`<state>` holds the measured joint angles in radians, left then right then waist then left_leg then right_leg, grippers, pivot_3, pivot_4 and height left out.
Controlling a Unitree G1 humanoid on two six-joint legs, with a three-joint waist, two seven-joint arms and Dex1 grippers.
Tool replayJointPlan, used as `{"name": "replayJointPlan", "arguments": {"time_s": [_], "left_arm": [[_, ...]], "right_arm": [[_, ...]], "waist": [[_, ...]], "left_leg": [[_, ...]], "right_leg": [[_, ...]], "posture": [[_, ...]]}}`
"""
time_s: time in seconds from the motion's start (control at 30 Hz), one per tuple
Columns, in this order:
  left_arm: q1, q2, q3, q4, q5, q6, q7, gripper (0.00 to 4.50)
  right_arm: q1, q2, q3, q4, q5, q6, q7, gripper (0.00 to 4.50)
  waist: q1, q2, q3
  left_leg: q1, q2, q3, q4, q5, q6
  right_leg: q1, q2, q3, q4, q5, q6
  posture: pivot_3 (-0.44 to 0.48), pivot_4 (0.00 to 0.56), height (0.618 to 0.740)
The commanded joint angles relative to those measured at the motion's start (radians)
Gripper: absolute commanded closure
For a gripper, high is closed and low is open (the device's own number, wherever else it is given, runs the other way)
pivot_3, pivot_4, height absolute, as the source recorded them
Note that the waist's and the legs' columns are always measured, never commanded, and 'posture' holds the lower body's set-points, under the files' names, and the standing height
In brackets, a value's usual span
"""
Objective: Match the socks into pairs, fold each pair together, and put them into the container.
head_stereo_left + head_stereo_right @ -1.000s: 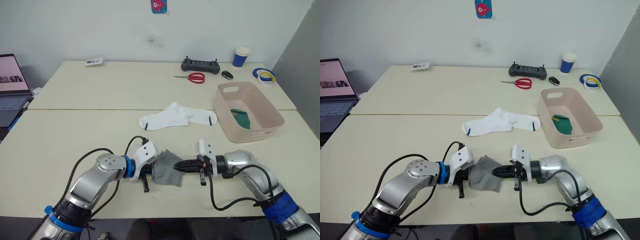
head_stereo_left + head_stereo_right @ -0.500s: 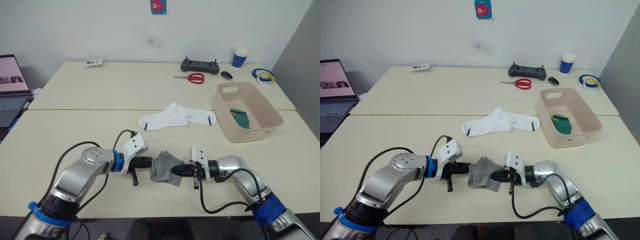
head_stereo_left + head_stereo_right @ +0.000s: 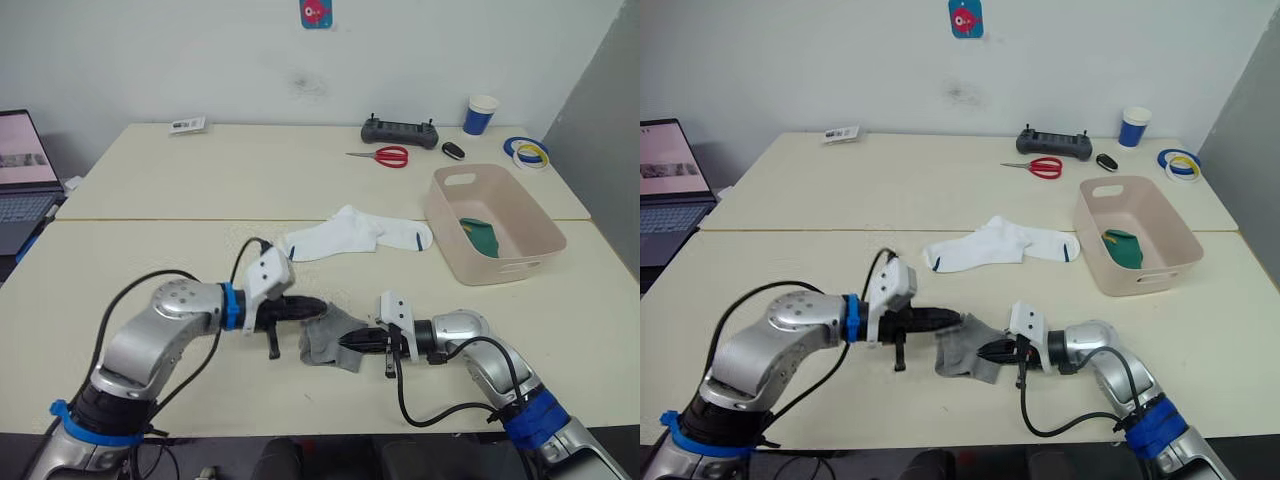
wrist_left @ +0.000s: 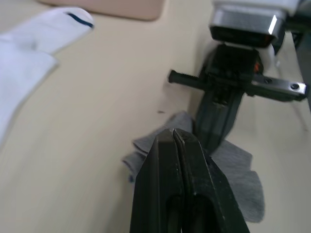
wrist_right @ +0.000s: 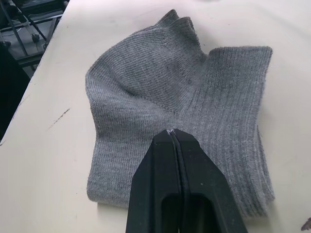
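Folded grey socks (image 3: pixel 328 338) on the table (image 3: pixel 150 260); left gripper (image 3: pixel 322 304) clenched empty above them, right gripper (image 3: pixel 345 342) clenched, pressing them.

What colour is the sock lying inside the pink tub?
Dark green sock, clearest in the left eye view.

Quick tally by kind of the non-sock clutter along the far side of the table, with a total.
Red scissors: 1
Black controller: 1
Blue-and-white cup: 1
Small black fob: 1
Tape rolls: 2
White card: 1
Total: 7
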<state>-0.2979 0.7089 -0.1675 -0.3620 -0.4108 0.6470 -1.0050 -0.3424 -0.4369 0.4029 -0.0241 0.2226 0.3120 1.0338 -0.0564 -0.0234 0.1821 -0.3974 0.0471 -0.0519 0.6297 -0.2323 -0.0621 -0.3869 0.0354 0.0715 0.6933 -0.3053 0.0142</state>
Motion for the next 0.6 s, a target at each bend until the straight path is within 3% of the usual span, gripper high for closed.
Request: {"name": "replayJointPlan", "arguments": {"time_s": [0.03, 0.27, 0.47, 0.6], "left_arm": [[0.022, 0.006, -0.068, 0.020, 0.107, -0.086, 0.035, 4.50], [0.051, 0.029, -0.112, 0.129, 0.227, -0.186, 0.047, 4.50], [0.073, 0.013, -0.127, 0.195, 0.262, -0.248, 0.049, 4.50], [0.066, -0.004, -0.122, 0.199, 0.252, -0.249, 0.048, 4.50]], "right_arm": [[0.012, -0.010, 0.003, -0.002, -0.019, 0.030, -0.008, 4.46], [0.017, -0.024, -0.003, -0.029, -0.013, 0.054, -0.006, 4.46], [0.000, -0.057, -0.096, -0.210, 0.132, 0.313, -0.025, 4.46], [-0.006, -0.108, -0.191, -0.335, 0.280, 0.528, -0.033, 3.23]], "waist": [[0.001, 0.000, 0.000], [0.001, 0.000, 0.000], [0.003, 0.000, 0.000], [0.005, 0.000, 0.000]], "left_leg": [[0.000, 0.000, 0.000, 0.000, 0.000, 0.000], [0.000, 0.000, 0.000, 0.000, 0.000, 0.000], [0.001, -0.001, 0.001, 0.000, 0.000, 0.000], [0.000, -0.001, 0.000, 0.000, 0.000, 0.000]], "right_leg": [[0.000, 0.000, 0.000, 0.000, 0.000, 0.000], [0.000, 0.000, 0.000, 0.000, 0.000, 0.000], [0.001, -0.001, 0.000, 0.001, 0.000, 0.000], [0.001, -0.001, 0.000, 0.001, 0.000, 0.000]], "posture": [[0.000, 0.150, 0.740], [0.000, 0.150, 0.740], [0.000, 0.150, 0.740], [0.000, 0.150, 0.740]]}}
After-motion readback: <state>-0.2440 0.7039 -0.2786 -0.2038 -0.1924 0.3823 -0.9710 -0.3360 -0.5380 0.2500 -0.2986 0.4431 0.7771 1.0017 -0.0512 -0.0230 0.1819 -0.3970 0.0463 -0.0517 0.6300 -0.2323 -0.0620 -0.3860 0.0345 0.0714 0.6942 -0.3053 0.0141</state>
